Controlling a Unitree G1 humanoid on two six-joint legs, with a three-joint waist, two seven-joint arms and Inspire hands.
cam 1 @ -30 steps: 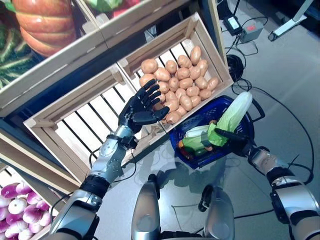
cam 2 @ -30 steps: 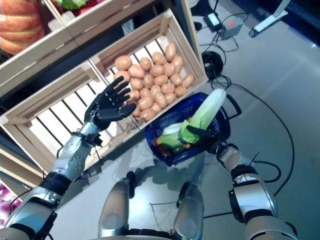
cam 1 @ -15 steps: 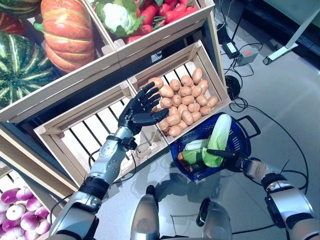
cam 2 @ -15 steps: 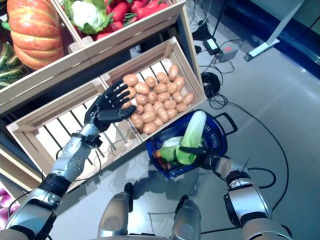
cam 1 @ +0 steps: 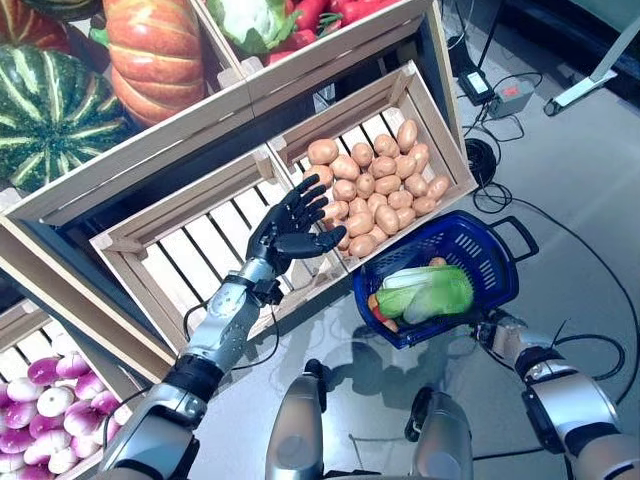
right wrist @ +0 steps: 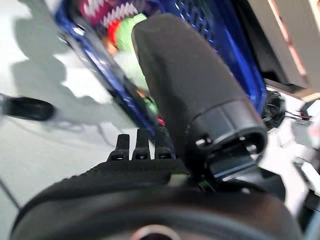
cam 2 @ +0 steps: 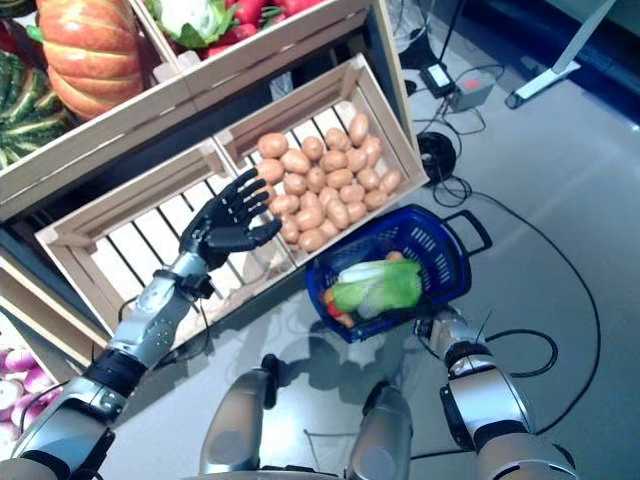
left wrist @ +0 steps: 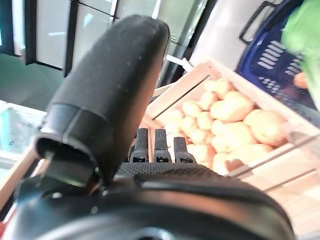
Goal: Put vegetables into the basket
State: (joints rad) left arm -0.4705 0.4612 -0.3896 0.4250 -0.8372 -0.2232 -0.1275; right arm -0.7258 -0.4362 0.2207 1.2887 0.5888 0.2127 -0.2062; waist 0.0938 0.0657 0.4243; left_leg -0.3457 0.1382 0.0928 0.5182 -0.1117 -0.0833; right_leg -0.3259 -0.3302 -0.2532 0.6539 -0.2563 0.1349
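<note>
The blue basket (cam 1: 482, 248) stands on the floor in front of the wooden stand. A pale green leafy cabbage (cam 1: 436, 293) lies across it on top of a white-green vegetable and small orange and red ones (cam 1: 378, 308). My right hand (cam 1: 488, 324) sits low at the basket's near rim, apart from the cabbage; in the right wrist view its fingers (right wrist: 137, 147) are straight and it holds nothing. My left hand (cam 1: 286, 228) hovers open with fingers spread over the divider between two crates, right beside the potatoes (cam 1: 365, 185). It is empty.
The slatted crate (cam 1: 185, 250) under my left forearm and the potato crate (cam 1: 455, 165) tilt toward me on the wooden stand. Cables and a power box (cam 1: 510, 95) lie on the grey floor at the far right, past the basket's handle (cam 1: 515, 235).
The cabbage stood upright in my right hand over the basket; now it lies in the basket and the hand has let go and drawn back to the near rim. The camera shifted.
</note>
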